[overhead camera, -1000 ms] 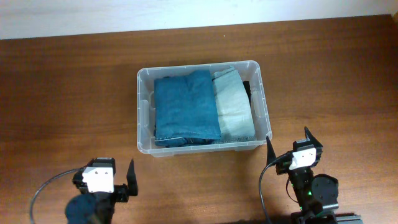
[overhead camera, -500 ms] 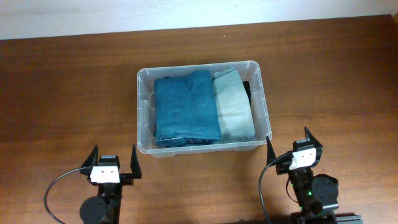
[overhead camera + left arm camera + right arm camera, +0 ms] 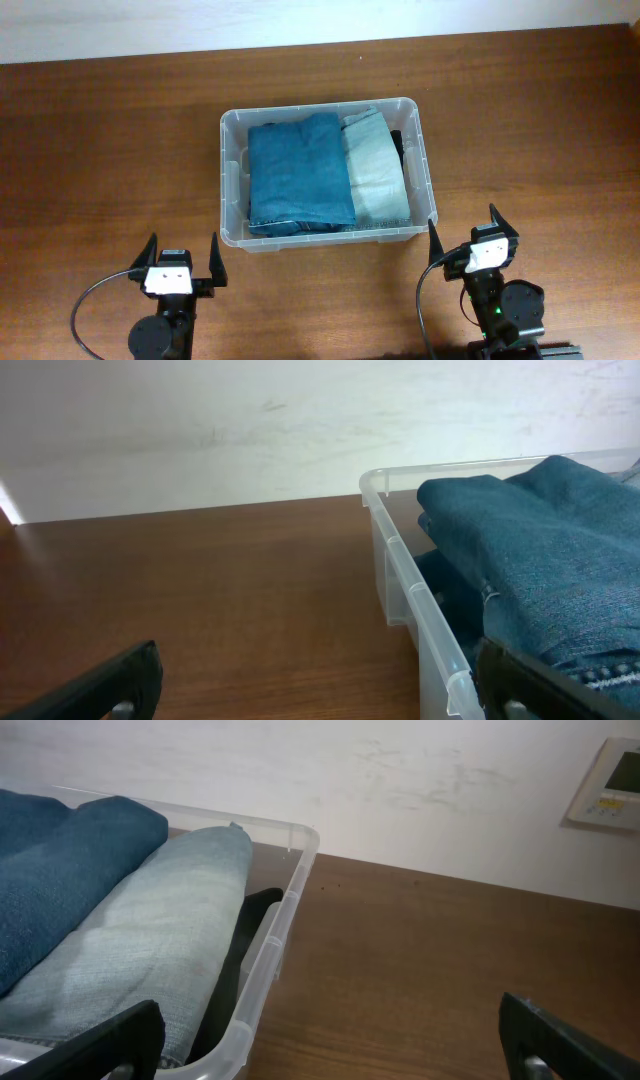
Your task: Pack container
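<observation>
**Clear container full of folded denim, both grippers open**

The container point(image 3: 229, 180) stands near the middle of the table point(image 3: 100, 150), a little toward the right, with its long sides running left to right. Inside it lies a folded dark blue denim piece point(image 3: 298, 175), which fills the left and middle part. Just beside it, on the right, lies a folded pale blue denim piece point(image 3: 375, 170), and the two touch along their long edges. A dark garment point(image 3: 401, 146) shows in the narrow gap between the pale piece and the right wall; what it is cannot be told.

The left gripper point(image 3: 183, 240) sits in front of the container's near left corner, its fingers spread wide with nothing between them. The right gripper point(image 3: 464, 228) is near the near right corner, also spread and empty.

The table is dark brown wood. Behind it is a white wall point(image 3: 200, 25), and the right wrist view shows a small white panel point(image 3: 610, 785) mounted on it.
</observation>
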